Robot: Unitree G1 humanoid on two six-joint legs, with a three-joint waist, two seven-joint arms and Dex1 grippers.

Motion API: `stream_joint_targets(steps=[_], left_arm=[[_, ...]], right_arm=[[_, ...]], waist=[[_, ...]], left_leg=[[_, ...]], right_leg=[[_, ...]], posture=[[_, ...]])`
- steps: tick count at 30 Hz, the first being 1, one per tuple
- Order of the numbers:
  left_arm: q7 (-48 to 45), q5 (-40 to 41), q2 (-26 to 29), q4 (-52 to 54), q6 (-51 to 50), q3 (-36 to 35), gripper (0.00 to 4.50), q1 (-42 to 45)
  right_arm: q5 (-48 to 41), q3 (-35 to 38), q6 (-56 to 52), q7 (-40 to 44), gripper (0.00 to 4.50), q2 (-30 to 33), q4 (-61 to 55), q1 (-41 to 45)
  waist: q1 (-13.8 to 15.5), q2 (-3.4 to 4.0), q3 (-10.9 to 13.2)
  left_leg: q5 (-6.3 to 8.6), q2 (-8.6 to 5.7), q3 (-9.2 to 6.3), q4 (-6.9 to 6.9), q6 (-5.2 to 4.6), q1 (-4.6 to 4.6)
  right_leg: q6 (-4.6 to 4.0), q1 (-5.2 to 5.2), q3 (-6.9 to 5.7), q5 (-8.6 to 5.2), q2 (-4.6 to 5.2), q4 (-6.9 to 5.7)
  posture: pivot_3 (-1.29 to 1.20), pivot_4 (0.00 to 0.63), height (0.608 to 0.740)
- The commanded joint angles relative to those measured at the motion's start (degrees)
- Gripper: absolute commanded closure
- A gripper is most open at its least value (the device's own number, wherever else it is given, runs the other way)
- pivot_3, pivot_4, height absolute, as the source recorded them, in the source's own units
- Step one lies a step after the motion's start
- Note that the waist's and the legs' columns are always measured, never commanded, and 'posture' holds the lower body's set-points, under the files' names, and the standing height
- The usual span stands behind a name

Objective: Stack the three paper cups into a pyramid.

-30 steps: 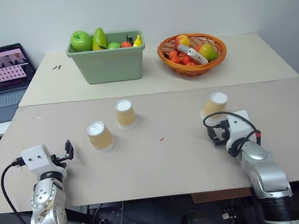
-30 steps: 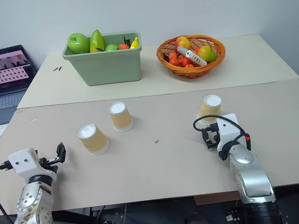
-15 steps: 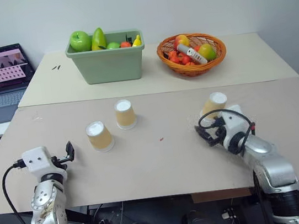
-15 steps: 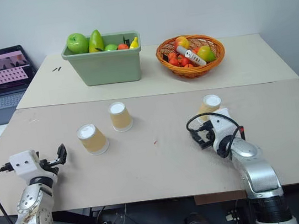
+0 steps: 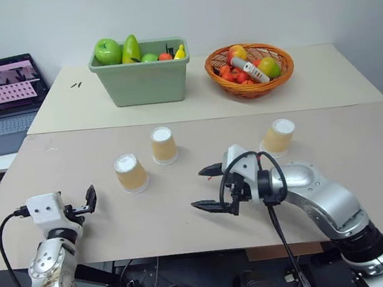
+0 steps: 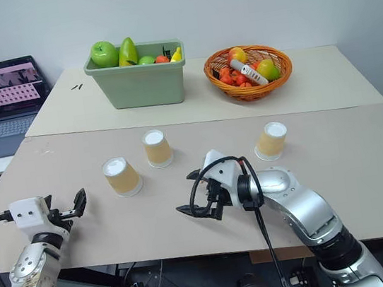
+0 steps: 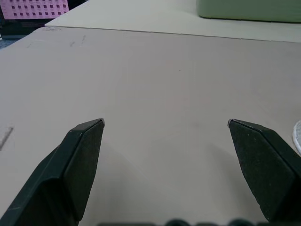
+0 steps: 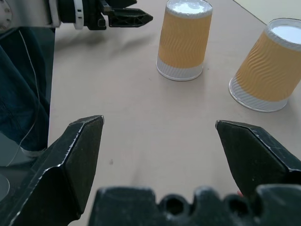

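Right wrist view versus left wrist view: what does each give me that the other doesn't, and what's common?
Right wrist view, not left: two upside-down paper cups standing apart, and the left claw beyond them. Left wrist view, not right: the green bin wall and a corner of the laptop screen at the far side. Shared: the tan tabletop, and an open claw in front, the right claw in one, the left in the other.

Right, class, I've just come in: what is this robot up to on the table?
It is setting out to stack three paper cups, all upside down and apart on the table. Two cups stand near each other on the left, the third cup off to the right. The right gripper, jaws open and empty, points toward the left pair. The left gripper waits open near the table's edge. Nothing is stacked yet.
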State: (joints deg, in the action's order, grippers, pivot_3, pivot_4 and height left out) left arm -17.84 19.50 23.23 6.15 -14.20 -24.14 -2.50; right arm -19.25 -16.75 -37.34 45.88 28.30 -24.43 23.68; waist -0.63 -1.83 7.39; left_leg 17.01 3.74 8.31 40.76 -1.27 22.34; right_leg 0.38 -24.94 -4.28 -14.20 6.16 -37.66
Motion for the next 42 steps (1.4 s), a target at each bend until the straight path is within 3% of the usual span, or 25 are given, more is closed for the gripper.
stream_joint_targets(steps=[1, 6, 12, 18, 26, 42], left_arm=[[-13.9, 3.5, 10.0, 5.6, -1.7, 0.6, 0.00, -2.8], [-24.6, 5.7, 17.5, 5.6, -3.4, 4.6, 0.00, -0.7], [-30.0, 4.4, 19.8, -1.0, -2.5, 8.9, 0.00, 7.5], [-33.2, 1.7, 18.7, -10.2, 0.6, 13.5, 0.00, 16.2], [-36.8, 1.1, 15.2, -12.3, 1.5, 18.3, 0.00, 21.0], [-34.6, 2.2, 13.0, -10.3, 0.7, 16.9, 0.00, 23.7]], right_arm=[[1.0, 0.9, 2.6, -0.9, 0.02, -0.8, 1.2, 1.1], [1.8, 1.2, 3.7, -1.1, 0.02, -0.9, 3.0, 1.0], [1.9, 2.6, 4.0, -1.8, 0.02, -1.1, 3.0, 0.8], [1.4, 4.0, 2.9, -3.1, 0.02, -0.9, 1.2, -0.3], [1.1, 5.0, 2.0, -4.9, 0.02, -1.0, -0.1, -1.1], [2.9, 3.9, 2.5, -5.8, 0.02, -0.8, 1.1, -1.9]], waist=[[-0.2, -0.08, 0.0], [0.3, -0.01, 0.0], [0.2, -0.01, 0.0], [-0.1, -0.02, 0.0], [0.0, -0.02, 0.0], [0.0, -0.03, 0.0]], left_leg=[[-0.01, 0.04, 0.00, -0.01, 0.02, -0.01], [0.00, -0.02, 0.01, -0.01, 0.03, -0.01], [-0.02, -0.04, 0.01, 0.00, 0.05, 0.02], [-0.02, -0.15, 0.04, 0.00, 0.05, 0.07], [-0.02, -0.15, 0.05, 0.02, 0.05, 0.12], [-0.01, -0.14, 0.02, 0.06, 0.04, 0.13]], right_leg=[[-0.01, -0.03, -0.02, 0.00, -0.03, -0.01], [-0.01, -0.02, -0.03, -0.01, 0.06, -0.01], [-0.01, -0.03, -0.06, -0.01, 0.02, -0.03], [0.00, -0.06, -0.05, -0.01, -0.01, -0.01], [0.01, -0.08, -0.05, -0.01, -0.02, 0.01], [0.01, -0.08, -0.03, -0.01, -0.03, 0.00]], posture=[[0.00, 0.150, 0.708], [0.00, 0.150, 0.708], [0.00, 0.150, 0.708], [0.00, 0.150, 0.708], [0.00, 0.150, 0.708], [0.00, 0.150, 0.708]])
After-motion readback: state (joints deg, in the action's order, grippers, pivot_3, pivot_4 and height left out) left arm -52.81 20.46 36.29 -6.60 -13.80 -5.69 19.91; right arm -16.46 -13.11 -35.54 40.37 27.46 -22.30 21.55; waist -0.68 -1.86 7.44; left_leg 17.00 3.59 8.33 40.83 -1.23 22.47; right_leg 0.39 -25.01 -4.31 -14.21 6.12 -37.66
